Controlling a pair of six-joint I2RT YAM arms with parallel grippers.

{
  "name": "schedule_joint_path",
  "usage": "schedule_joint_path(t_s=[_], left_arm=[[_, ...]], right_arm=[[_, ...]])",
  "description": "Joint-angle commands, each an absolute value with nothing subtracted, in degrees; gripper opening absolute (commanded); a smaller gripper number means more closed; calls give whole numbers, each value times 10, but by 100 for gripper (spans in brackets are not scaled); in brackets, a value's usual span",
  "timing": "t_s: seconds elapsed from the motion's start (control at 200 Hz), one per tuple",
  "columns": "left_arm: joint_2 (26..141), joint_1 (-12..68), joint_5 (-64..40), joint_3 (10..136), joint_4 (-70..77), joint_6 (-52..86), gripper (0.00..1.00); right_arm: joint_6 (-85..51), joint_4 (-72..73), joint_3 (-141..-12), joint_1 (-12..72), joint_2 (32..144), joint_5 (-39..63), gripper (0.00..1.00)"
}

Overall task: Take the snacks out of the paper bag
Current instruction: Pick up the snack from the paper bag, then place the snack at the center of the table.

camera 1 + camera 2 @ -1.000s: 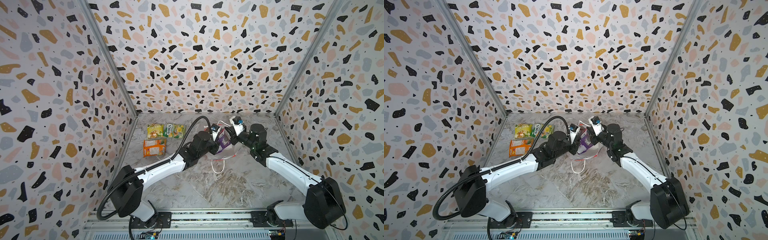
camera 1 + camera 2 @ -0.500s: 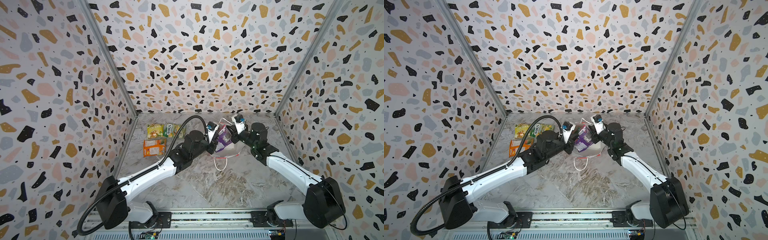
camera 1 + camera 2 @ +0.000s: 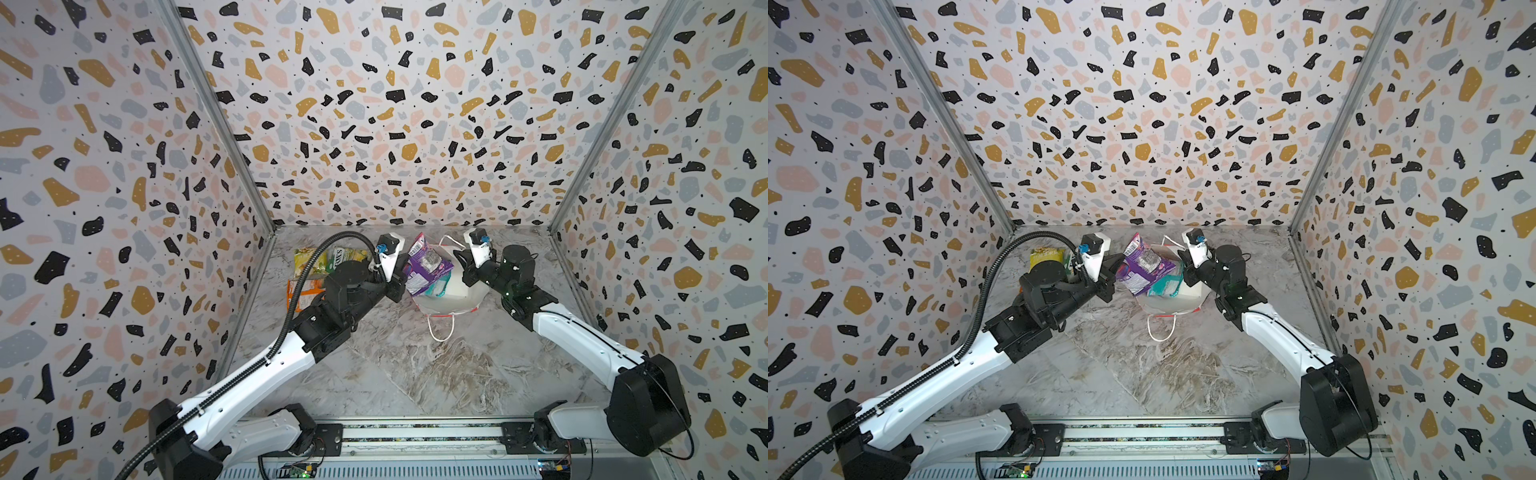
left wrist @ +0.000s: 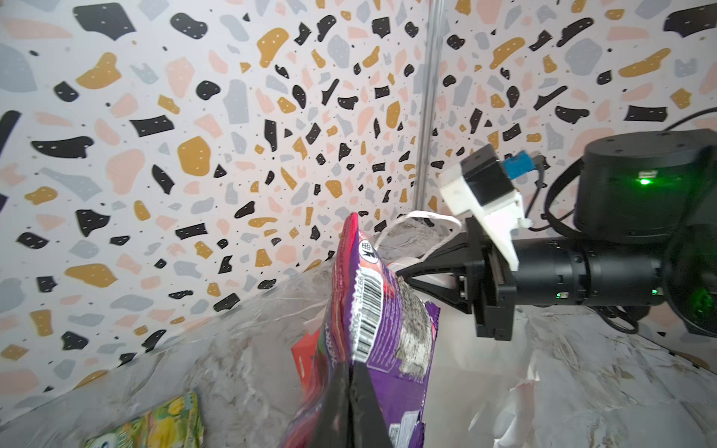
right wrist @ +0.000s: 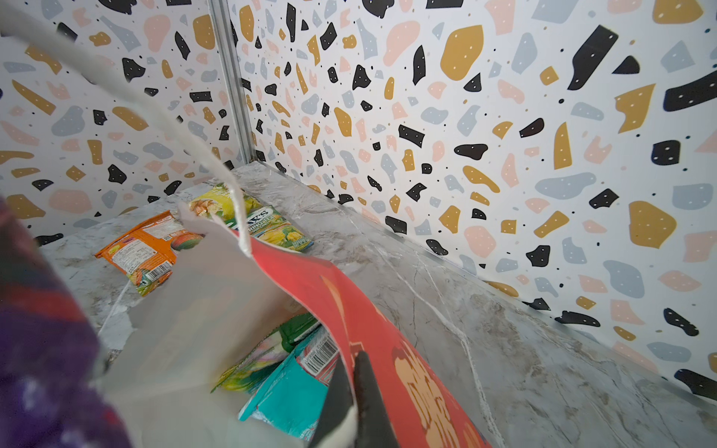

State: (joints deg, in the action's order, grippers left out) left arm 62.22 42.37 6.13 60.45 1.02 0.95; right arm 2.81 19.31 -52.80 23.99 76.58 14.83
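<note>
My left gripper (image 4: 351,372) is shut on the lower edge of a purple packet (image 4: 392,322), one of the snacks, which stands up over the left rim of the paper bag (image 3: 451,293). In both top views the purple packet (image 3: 1144,266) sits between the two wrists. My right gripper (image 5: 351,372) is shut on the bag's red wall (image 5: 388,310) and holds its mouth apart. A teal packet (image 5: 287,395) and a green packet (image 5: 271,349) lie inside on the white lining. Yellow (image 5: 217,201), FOX'S (image 5: 271,229) and orange (image 5: 143,248) packets lie on the table.
The three loose packets lie at the back left of the marble table (image 3: 395,374), partly behind my left arm (image 3: 349,291). One white cord handle (image 3: 440,328) trails onto the table in front of the bag. The back wall stands close behind the bag.
My left gripper has pulled leftward with the purple packet, drawing it out of the bag's mouth. The right gripper has kept its hold on the rim in the same place.
</note>
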Motion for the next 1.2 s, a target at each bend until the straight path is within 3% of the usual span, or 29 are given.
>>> schedule_joint_path(t_s=[0.0,0.135,0.32,0.681,0.831,1.191], left_arm=[[586,396,67,646,4,18,0],[575,364,83,679,-44,23,0],[598,327,207,701,-123,41,0],[672,280,390,582,-72,113,0],[678,257,297,503,32,158,0],[738,232,213,453,90,230,0]], right_arm=[[22,179,-549,235,758,132,0],[22,177,-553,235,761,131,0],[25,176,-552,235,759,128,0],[29,173,-553,235,759,123,0],[31,173,-551,234,755,119,0],[30,175,-548,234,759,124,0]])
